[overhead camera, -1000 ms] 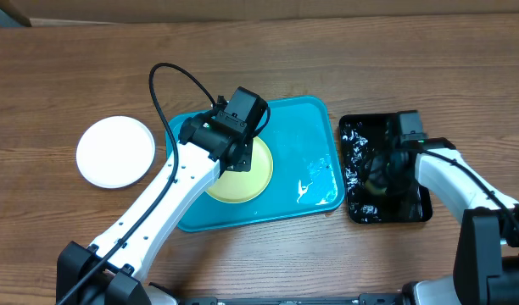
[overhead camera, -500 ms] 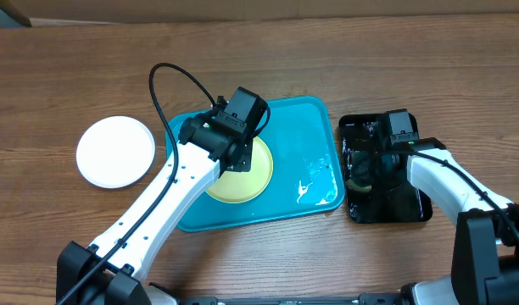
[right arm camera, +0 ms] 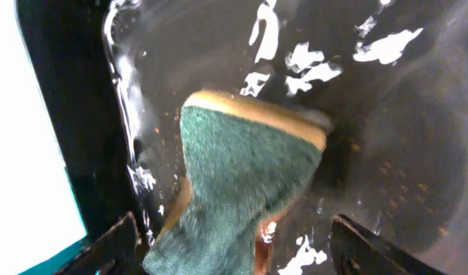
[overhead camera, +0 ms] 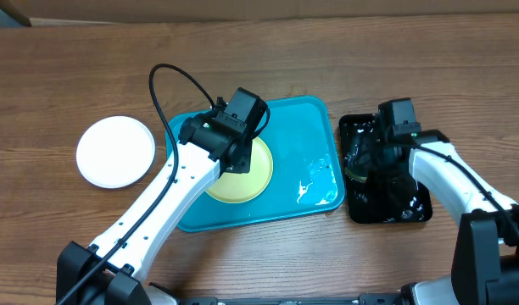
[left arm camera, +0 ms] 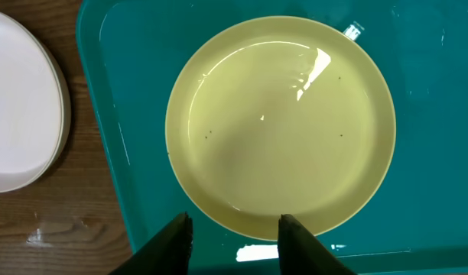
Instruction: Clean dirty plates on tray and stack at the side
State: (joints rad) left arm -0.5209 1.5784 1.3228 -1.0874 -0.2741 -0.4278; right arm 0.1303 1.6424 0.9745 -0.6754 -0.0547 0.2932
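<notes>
A pale green-rimmed plate (overhead camera: 239, 176) (left arm camera: 280, 126) with a yellowish centre lies flat and wet in the turquoise tray (overhead camera: 306, 127) (left arm camera: 433, 114). My left gripper (overhead camera: 245, 140) (left arm camera: 234, 246) hovers over the plate's near rim, jaws apart and holding nothing. A white plate (overhead camera: 115, 151) (left arm camera: 20, 107) rests on the wood to the left of the tray. My right gripper (overhead camera: 376, 163) (right arm camera: 234, 252) stands wide open over the black tray (overhead camera: 416, 207). A green and yellow sponge (right arm camera: 245, 183) lies loose between its fingers.
The narrow black tray (right arm camera: 58, 114) holds shallow water and sits close against the turquoise tray's right side. Puddles of water (overhead camera: 315, 188) lie in the turquoise tray's right part. Bare wooden table (overhead camera: 344, 51) surrounds everything.
My right gripper has opened wide and let go of the sponge in the black tray, shifting a little left and toward the back. The left arm has stayed in place.
</notes>
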